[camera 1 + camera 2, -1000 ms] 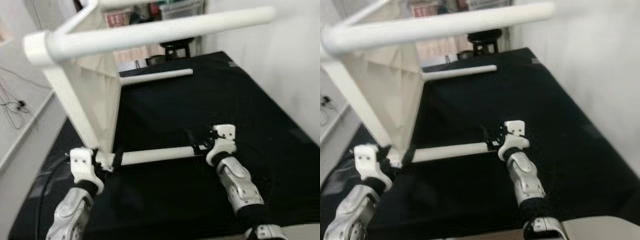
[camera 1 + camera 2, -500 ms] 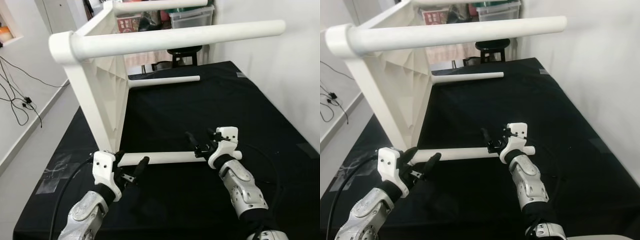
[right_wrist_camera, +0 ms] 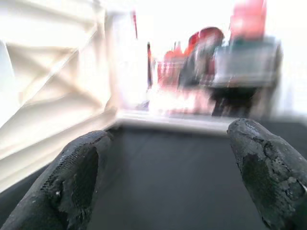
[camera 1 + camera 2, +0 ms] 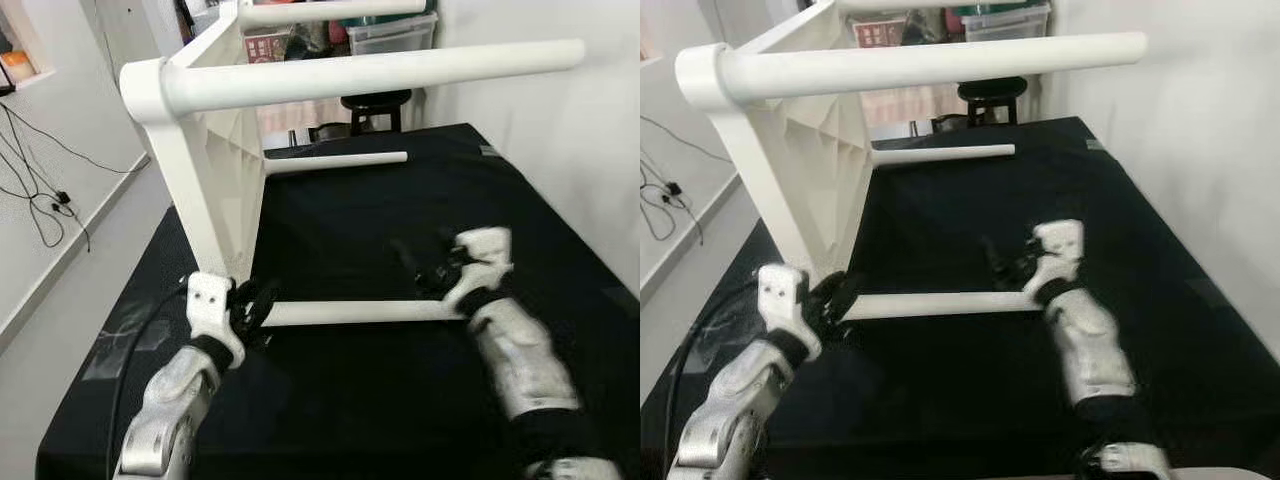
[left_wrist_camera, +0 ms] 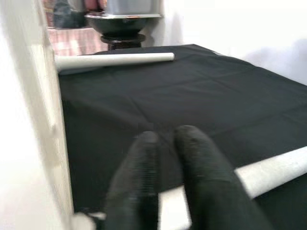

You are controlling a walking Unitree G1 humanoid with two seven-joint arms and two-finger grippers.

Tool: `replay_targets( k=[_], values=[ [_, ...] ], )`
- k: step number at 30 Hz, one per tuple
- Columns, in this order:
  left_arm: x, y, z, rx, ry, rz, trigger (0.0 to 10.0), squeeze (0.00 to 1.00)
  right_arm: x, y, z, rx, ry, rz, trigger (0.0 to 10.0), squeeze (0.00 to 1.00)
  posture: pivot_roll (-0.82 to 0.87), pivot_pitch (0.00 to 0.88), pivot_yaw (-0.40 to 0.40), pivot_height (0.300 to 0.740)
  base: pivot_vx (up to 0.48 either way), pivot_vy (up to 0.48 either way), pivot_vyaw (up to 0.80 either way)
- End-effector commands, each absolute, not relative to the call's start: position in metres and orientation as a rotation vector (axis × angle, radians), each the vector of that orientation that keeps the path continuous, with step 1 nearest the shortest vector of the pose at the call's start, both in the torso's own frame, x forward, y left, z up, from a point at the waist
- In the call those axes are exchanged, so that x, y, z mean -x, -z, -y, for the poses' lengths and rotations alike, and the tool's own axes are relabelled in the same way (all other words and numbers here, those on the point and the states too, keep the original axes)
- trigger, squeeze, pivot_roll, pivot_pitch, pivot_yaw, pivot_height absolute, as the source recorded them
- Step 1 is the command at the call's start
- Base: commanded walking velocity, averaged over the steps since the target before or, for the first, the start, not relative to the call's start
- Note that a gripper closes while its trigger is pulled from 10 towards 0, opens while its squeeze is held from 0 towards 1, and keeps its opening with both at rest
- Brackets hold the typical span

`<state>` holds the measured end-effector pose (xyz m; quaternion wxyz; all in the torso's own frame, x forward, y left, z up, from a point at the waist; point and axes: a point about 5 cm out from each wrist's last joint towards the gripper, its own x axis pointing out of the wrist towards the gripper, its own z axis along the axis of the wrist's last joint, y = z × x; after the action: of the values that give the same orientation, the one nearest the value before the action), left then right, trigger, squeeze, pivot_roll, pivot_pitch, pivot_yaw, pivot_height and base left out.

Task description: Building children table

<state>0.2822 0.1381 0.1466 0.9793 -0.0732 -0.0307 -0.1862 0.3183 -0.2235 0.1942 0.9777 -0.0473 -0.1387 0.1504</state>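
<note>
The white children's table (image 4: pixel 215 200) lies on its side on the black-covered worktop (image 4: pixel 400 230). Two fitted legs (image 4: pixel 380 75) stick out high to the right, and a third leg (image 4: pixel 335 162) runs low at the back. A loose white leg (image 4: pixel 360 312) lies on the cloth, one end by the table's lower corner. My left gripper (image 4: pixel 255 305) is shut, and its fingers (image 5: pixel 141 182) lie across that end of the leg. My right gripper (image 4: pixel 435 272) hovers just above the leg's other end. It is open, and nothing sits between its fingers (image 3: pixel 72 182).
A light floor runs along the worktop's left edge, and black cables hang on the wall beyond it. A black stool (image 4: pixel 375 105) and storage boxes (image 4: pixel 395 30) stand behind the worktop. A white wall (image 4: pixel 600 150) closes the right side.
My left gripper was open at the leg's end by the table corner; it has moved slightly and shut. My right arm has shifted slightly right and shows blurred.
</note>
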Motion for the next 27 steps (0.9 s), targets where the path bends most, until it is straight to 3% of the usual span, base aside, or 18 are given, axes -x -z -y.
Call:
replay_targets(
  k=[1,4,7,10,12,13,14,17,18,19,20,21,22,24,25,26,27],
  values=[
    [-0.284,-0.14,-0.144,0.145,0.365,0.024,0.0,0.0,-0.312,-0.203,0.224,0.114,-0.314,0.339,10.0,0.0,-0.12,0.0,0.106,0.74,0.0,0.0,0.0],
    [-0.288,-0.139,-0.144,0.143,0.366,0.007,0.0,0.0,-0.3,-0.232,0.243,0.275,-0.203,0.468,10.0,0.0,-0.15,0.0,0.125,0.74,0.0,0.0,0.0],
    [-0.293,-0.135,-0.143,0.145,0.366,-0.026,0.0,0.0,-0.282,-0.273,0.26,0.555,0.002,0.621,10.0,0.0,-0.18,0.0,0.155,0.74,0.0,0.0,0.0],
    [-0.295,-0.134,-0.143,0.142,0.366,-0.034,0.0,0.0,-0.276,-0.285,0.262,0.64,0.062,0.664,10.0,0.0,-0.18,0.0,0.155,0.74,0.0,0.0,0.0],
    [-0.298,-0.133,-0.142,0.141,0.36,-0.046,0.0,0.0,-0.272,-0.308,0.254,0.895,0.107,0.729,10.0,0.0,-0.18,0.0,0.168,0.74,0.0,0.0,0.0],
    [-0.298,-0.133,-0.142,0.141,0.36,-0.046,0.0,0.0,-0.272,-0.308,0.254,0.895,0.107,0.729,10.0,0.0,-0.18,0.0,0.168,0.74,0.0,0.0,0.0],
    [-0.301,-0.134,-0.142,0.142,0.353,-0.052,0.0,0.0,-0.27,-0.323,0.243,1.065,0.117,0.793,10.0,0.0,-0.18,0.0,0.169,0.74,0.0,0.0,0.0],
    [-0.302,-0.134,-0.141,0.146,0.342,-0.06,0.0,0.0,-0.276,-0.329,0.228,1.146,0.063,0.834,10.0,0.03,-0.18,0.0,0.164,0.74,0.0,0.0,0.0],
    [-0.303,-0.134,-0.141,0.15,0.328,-0.063,0.0,0.0,-0.281,-0.331,0.219,1.179,0.025,0.853,10.0,0.34,-0.17,0.0,0.158,0.74,0.0,0.0,0.0],
    [-0.304,-0.134,-0.141,0.155,0.317,-0.064,0.0,0.0,-0.285,-0.332,0.213,1.204,0.001,0.865,10.0,0.4,-0.17,0.0,0.158,0.74,0.0,0.0,0.0],
    [-0.304,-0.134,-0.141,0.155,0.317,-0.064,0.0,0.0,-0.285,-0.332,0.213,1.204,0.001,0.865,10.0,0.4,-0.17,0.0,0.158,0.74,0.0,0.0,0.0],
    [-0.304,-0.135,-0.143,0.168,0.293,-0.065,0.0,0.0,-0.295,-0.331,0.201,1.211,-0.059,0.865,10.0,1.0,-0.17,0.0,0.153,0.74,0.0,0.0,0.0],
    [-0.304,-0.135,-0.143,0.17,0.288,-0.064,3.1,0.0,-0.299,-0.332,0.197,1.191,-0.085,0.863,10.0,1.0,-0.16,0.0,0.143,0.74,0.0,0.0,0.0],
    [-0.304,-0.136,-0.144,0.17,0.282,-0.059,3.1,0.0,-0.304,-0.335,0.188,1.187,-0.12,0.877,10.0,1.0,-0.16,0.0,0.143,0.74,0.0,0.0,0.0],
    [-0.304,-0.136,-0.145,0.17,0.273,-0.057,7.1,0.0,-0.308,-0.335,0.182,1.182,-0.174,0.869,10.0,1.0,-0.16,0.0,0.137,0.74,0.0,0.0,0.0],
    [-0.304,-0.136,-0.145,0.17,0.273,-0.057,7.1,0.0,-0.308,-0.335,0.182,1.182,-0.174,0.869,10.0,1.0,-0.16,0.0,0.137,0.74,0.0,0.0,0.0],
    [-0.304,-0.137,-0.146,0.173,0.258,-0.053,10.0,0.0,-0.311,-0.335,0.174,1.186,-0.231,0.868,10.0,0.67,-0.16,0.0,0.133,0.74,0.0,0.0,0.0]
  ],
)
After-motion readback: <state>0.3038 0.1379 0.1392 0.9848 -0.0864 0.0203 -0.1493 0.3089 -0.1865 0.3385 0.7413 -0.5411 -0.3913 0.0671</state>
